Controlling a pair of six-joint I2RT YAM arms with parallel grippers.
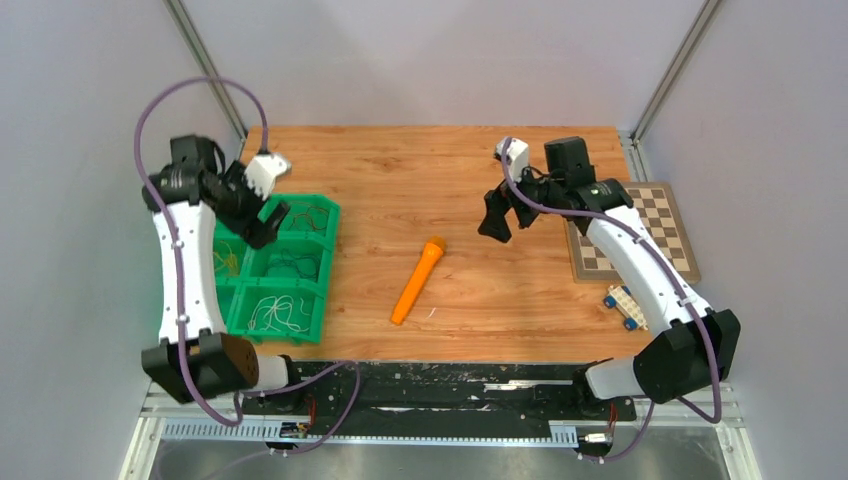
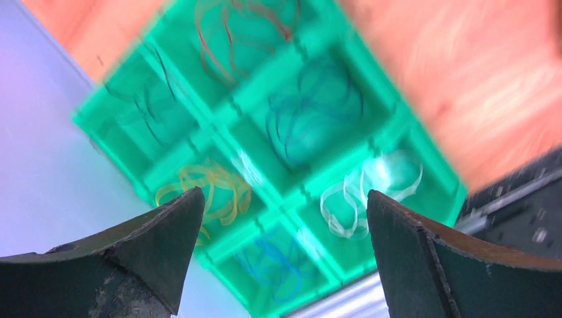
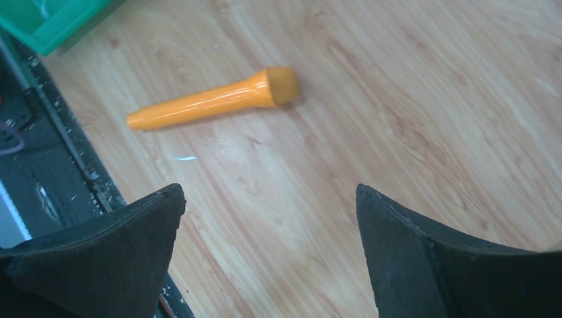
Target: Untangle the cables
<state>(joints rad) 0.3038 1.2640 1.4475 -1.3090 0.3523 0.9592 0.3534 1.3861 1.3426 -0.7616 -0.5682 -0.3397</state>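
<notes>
Green plastic fills the left wrist view: a moulded tray (image 2: 225,122) split by ribbed dividers into square compartments sits straight below the left gripper (image 2: 285,199), and that gripper's two dark, wedge-shaped fingers (image 2: 166,238) stand wide apart with nothing between them. The picture is smeared with motion blur, but the cables (image 2: 311,112) read clearly enough as hair-thin, curly loops lying sorted by colour in the compartments. Blue coils sit just beyond the gap between the fingers, reddish ones in the compartment farther out. A yellow tangle lies close by the left finger's tip, and pale white loops lie near the right finger's tip. From above, the left gripper (image 1: 265,228) hangs over the tray's far end, clear of the wires. Over on the other side, the right gripper (image 3: 268,192) is also spread wide, with its matte black fingers (image 3: 424,258) framing bare wood-grain table (image 3: 397,99). Beyond its tips, off toward the left arm, lies a glossy orange toy microphone (image 3: 212,99), a smooth tapering barrel with a rounded, wider head, flat on the boards and well apart from the fingers. Behind that gripper, under its arm, sits a brown-and-cream checkerboard (image 1: 675,225).
</notes>
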